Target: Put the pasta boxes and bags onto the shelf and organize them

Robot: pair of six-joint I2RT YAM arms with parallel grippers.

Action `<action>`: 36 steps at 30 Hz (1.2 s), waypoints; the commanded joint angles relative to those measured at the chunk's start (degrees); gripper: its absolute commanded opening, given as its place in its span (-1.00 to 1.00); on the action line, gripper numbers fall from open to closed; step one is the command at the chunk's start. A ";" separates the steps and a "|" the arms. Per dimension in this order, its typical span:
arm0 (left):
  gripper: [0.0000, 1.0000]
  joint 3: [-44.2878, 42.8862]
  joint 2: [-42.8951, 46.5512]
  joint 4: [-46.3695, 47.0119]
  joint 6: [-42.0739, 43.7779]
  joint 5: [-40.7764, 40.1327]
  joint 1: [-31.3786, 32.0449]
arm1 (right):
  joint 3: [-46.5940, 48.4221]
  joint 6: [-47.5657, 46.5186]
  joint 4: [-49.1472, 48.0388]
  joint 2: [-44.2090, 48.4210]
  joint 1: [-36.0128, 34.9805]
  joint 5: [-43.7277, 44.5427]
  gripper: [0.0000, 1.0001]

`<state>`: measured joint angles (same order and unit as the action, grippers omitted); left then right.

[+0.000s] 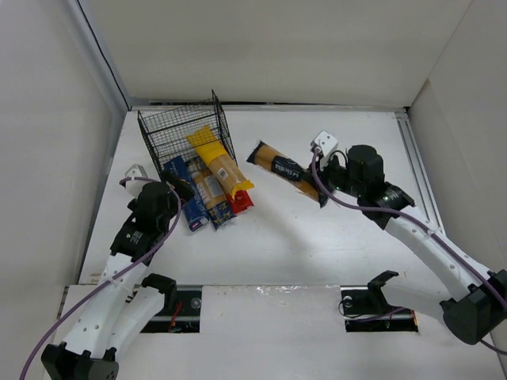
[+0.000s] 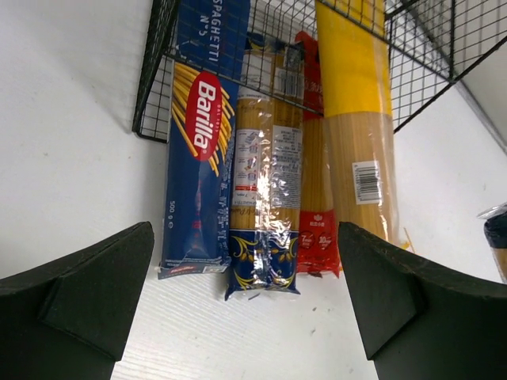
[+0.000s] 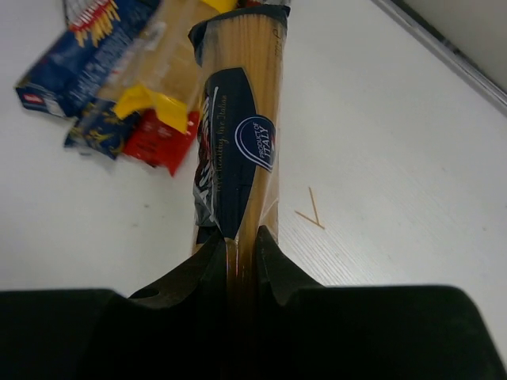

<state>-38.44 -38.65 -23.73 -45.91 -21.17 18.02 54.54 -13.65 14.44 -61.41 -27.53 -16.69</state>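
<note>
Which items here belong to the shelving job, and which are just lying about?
Job: wire shelf; blue Barilla box; clear bag; red bag; yellow bag; black-label bag, clamped in the right gripper.
Lying about: two loose spaghetti strands on the table.

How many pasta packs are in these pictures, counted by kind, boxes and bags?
Boxes: 1 (blue Barilla box)
Bags: 4 (clear bag, red bag, yellow bag, dark-labelled bag)
Total: 5 packs
</note>
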 commanded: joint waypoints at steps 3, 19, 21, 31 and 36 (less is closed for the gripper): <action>1.00 -6.21 0.77 -2.55 -1.11 -3.96 0.08 | 5.66 7.39 -19.34 -0.72 -8.58 4.37 -1.00; 1.00 -12.01 2.53 -8.35 -2.34 -11.26 0.08 | 11.02 20.67 -33.68 -19.44 -25.11 25.73 -1.00; 1.00 -12.01 3.15 -8.35 -1.65 -11.26 0.08 | 13.12 21.46 -34.56 -22.43 -25.64 26.36 -1.00; 1.00 -11.49 4.73 -8.35 -0.58 -10.21 0.08 | 21.38 24.45 -41.93 -36.22 -28.11 26.88 -1.00; 1.00 -11.49 5.26 -8.88 0.03 -9.59 0.08 | 27.80 25.60 -43.70 -43.17 -29.86 31.97 -1.00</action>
<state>-48.16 -33.95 -32.32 -46.96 -30.55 18.02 74.52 9.76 -13.37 -104.47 -56.03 11.20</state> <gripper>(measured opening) 0.997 0.219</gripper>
